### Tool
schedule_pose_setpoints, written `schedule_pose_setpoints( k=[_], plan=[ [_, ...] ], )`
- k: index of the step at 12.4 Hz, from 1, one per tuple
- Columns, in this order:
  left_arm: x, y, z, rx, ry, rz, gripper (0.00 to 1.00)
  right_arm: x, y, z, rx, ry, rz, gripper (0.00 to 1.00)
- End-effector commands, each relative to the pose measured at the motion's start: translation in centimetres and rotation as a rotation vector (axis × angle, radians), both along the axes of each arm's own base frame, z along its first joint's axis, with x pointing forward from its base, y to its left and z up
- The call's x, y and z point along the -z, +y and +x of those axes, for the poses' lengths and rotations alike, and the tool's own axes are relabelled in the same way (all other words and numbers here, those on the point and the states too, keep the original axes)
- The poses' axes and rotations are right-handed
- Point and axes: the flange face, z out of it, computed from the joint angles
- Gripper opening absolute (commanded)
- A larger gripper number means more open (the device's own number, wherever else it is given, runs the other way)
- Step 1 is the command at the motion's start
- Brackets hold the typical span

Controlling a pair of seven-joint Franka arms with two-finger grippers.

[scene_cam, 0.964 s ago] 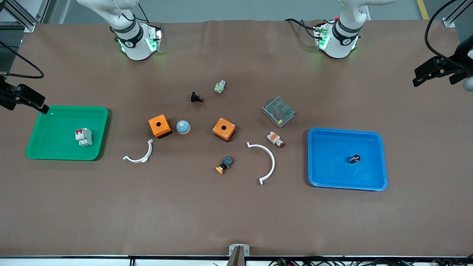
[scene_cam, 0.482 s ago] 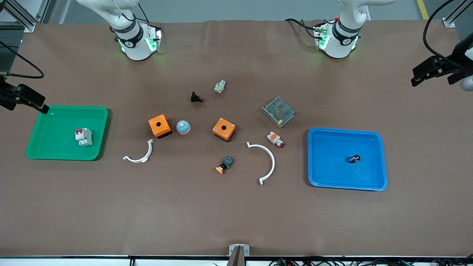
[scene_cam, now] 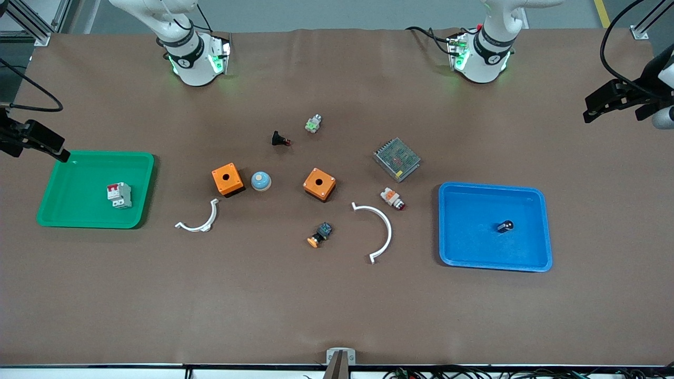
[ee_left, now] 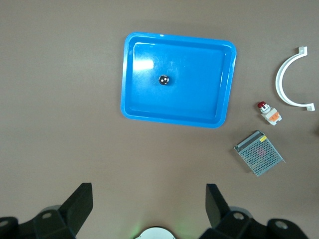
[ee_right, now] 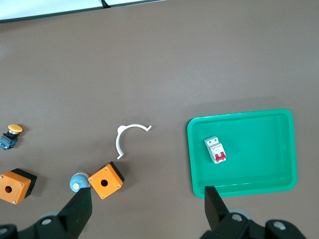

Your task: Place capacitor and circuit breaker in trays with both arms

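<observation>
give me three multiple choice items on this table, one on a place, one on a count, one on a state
1. Where is the capacitor?
A. in the blue tray
B. in the green tray
C. on the bare table

2. How many orange boxes are there?
A. one
B. two
C. three

3. How is the left pincer?
A. shut on the capacitor
B. open, holding nothing
C. shut on a box

Answers: 1 A, it sits inside the blue rim. 2 B, one orange box beside the blue dome, another orange box nearer the middle. 3 B, its fingers stand wide apart.
</observation>
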Motion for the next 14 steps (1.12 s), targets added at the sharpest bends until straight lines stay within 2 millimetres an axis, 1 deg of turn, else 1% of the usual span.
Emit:
schedule_pose_setpoints(
  k=[1,5,8,14],
  plan=[
    [-0.5,-0.6,-0.4,0.021,-0.003,0.001,1.00,-0.3,-0.1,-0.1,0.006,-0.003,-0.010,1.00],
    [-0.3,-1.8,-0.5,0.036,0.000,0.002,1.00,-0.3,-0.1,-0.2,0.004,-0.004,-0.018,1.00],
    [-0.6,-1.5,-0.6,0.041,-0.006,-0.001,1.00,-0.4,0.0,-0.2,0.003,-0.006,-0.019,1.00],
    [-0.6,-1.7,-0.6,0.034,-0.005,0.000,1.00,-0.2,-0.2,-0.2,0.001,0.002,-0.023,1.00]
  ],
)
